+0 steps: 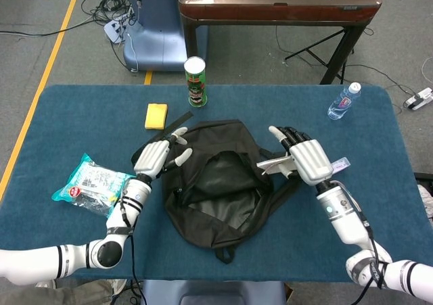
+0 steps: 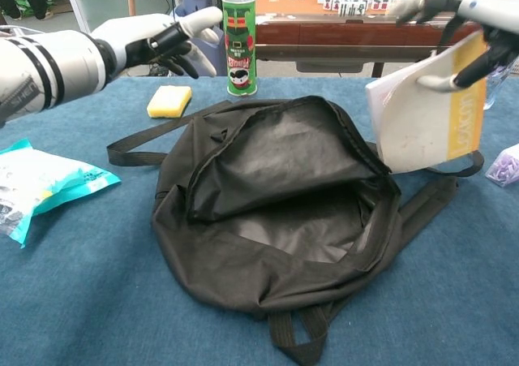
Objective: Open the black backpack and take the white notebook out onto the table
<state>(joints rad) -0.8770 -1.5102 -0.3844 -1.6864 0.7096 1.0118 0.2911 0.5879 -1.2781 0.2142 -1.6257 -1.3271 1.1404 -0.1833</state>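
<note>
Right of the backpack (image 2: 276, 212), my right hand (image 1: 304, 157) held the notebook (image 2: 422, 118), tilted, its lower edge just above the bag's right rim. I judged this grasp served to carry the notebook clear of the open mouth toward bare table (image 1: 379, 203). The fingers were extended, the notebook pinched beneath them. My left hand (image 1: 157, 156) hovered at the bag's far-left edge, holding nothing, fingers spread, evidently clear of the flap. The bag lay unzipped and slack.

Black backpack (image 2: 276, 212) lain unzipped on blue table (image 2: 89, 301), white notebook (image 2: 426, 122) held tilted by right hand (image 2: 462, 13), left hand (image 2: 158, 37) raised, fingers spread
</note>
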